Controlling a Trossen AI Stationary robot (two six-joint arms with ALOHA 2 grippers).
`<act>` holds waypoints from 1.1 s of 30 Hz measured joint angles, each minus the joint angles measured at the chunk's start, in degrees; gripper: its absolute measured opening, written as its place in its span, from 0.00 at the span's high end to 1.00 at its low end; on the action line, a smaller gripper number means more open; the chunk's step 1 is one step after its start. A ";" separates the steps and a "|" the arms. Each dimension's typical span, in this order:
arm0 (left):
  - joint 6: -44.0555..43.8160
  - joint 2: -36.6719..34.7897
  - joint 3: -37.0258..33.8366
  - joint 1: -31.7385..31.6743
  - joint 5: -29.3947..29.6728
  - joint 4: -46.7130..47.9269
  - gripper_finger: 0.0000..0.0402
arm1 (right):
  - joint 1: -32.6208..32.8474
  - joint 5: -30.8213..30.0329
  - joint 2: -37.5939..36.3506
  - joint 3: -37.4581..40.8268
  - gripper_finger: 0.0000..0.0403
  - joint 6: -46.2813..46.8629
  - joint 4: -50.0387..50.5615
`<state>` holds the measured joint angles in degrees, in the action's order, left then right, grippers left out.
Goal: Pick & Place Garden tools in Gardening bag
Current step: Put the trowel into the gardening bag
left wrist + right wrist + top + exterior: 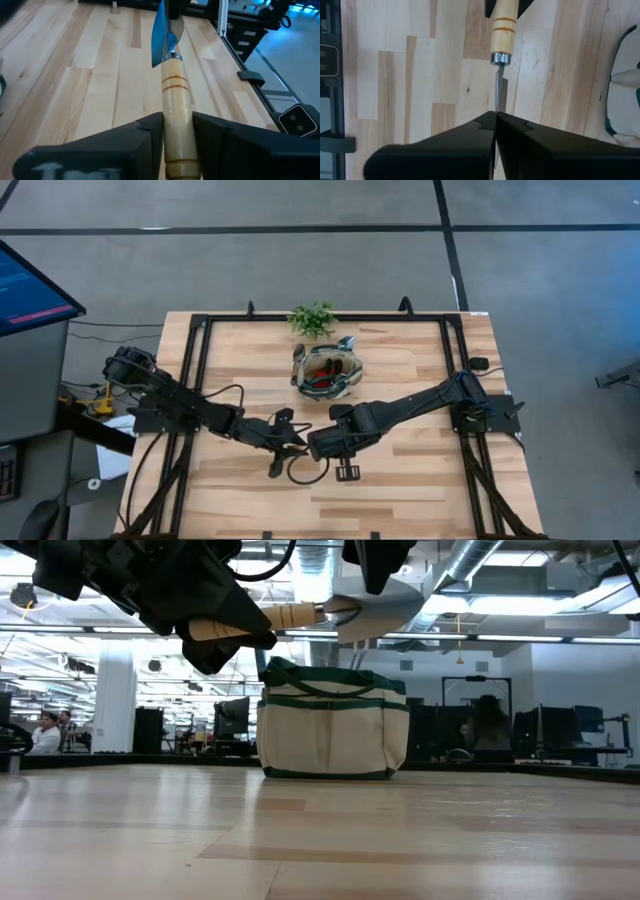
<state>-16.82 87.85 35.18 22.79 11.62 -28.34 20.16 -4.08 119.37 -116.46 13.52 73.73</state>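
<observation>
A garden trowel with a light wooden handle [285, 617] and a silver blade [375, 605] hangs level above the table, held between both grippers. My left gripper [177, 117] is shut on the handle and my right gripper [496, 114] is shut on the blade. In the high view, the left gripper [290, 438] and right gripper [318, 445] meet near the table's middle. Beyond them, the tan gardening bag [325, 372] with green trim stands on its base [330, 772]. Black items [300, 353] and a red item [325, 376] sit inside it. My left gripper pinches the wooden handle [175, 100] between its two fingers, toward the handle's free end. The fingers come from the table's left, slanting slightly down, and lie along the handle. My right gripper pinches the blade [499, 97] between its two shut fingers, coming from above and pointing down. The blade stands on edge. The trowel is level and clear of the table.
A leafy green plant [313, 318] stands behind the bag at the far edge. Black frame rails [195, 380] run along the table's sides. A monitor [30, 290] stands off the table's left. Bare wood lies toward the near edge [400, 500].
</observation>
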 joint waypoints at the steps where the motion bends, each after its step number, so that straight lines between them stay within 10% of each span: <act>1: -0.02 0.00 0.00 0.00 0.00 0.02 0.83 | 0.00 0.00 0.00 0.00 1.00 0.00 0.00; 33: 0.25 -0.02 0.00 0.00 0.09 0.01 0.84 | 1.10 -0.91 -0.17 -10.97 0.96 0.82 8.77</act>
<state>-16.57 87.83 35.18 22.79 11.70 -28.33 21.26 -4.99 119.20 -127.43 14.34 82.51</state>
